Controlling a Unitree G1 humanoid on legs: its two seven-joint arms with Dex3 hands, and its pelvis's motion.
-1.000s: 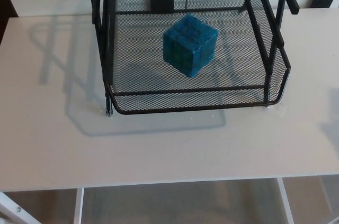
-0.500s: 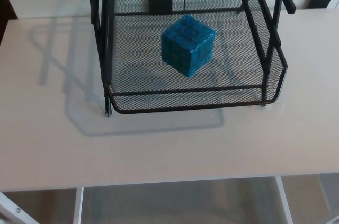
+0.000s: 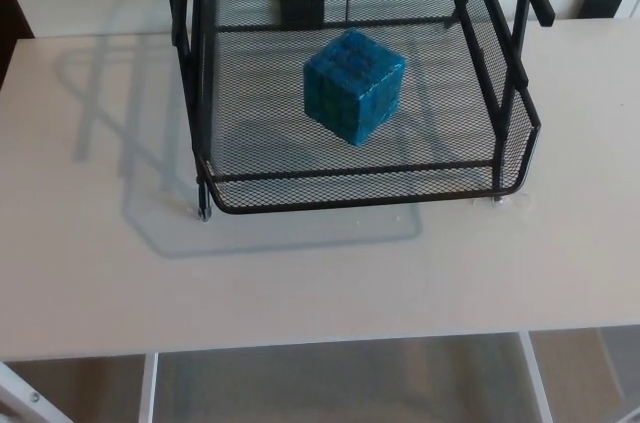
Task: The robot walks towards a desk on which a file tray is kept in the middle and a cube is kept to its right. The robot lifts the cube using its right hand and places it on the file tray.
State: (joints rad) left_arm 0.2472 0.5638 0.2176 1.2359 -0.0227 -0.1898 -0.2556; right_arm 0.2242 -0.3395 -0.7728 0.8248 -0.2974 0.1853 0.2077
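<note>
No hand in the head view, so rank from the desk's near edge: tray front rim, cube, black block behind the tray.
1. Tray front rim, closest, low in view.
2. Cube, mid-tray.
3. Black block, farthest, top of view.

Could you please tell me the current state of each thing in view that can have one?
Cube: resting inside the file tray, on its mesh floor, turned corner-forward, held by nothing.
File tray: upright on the desk, open side facing the camera, holding only the cube.
Desk: bearing the tray near its middle.
Left robot hand: not in view.
Right robot hand: not in view.
</note>
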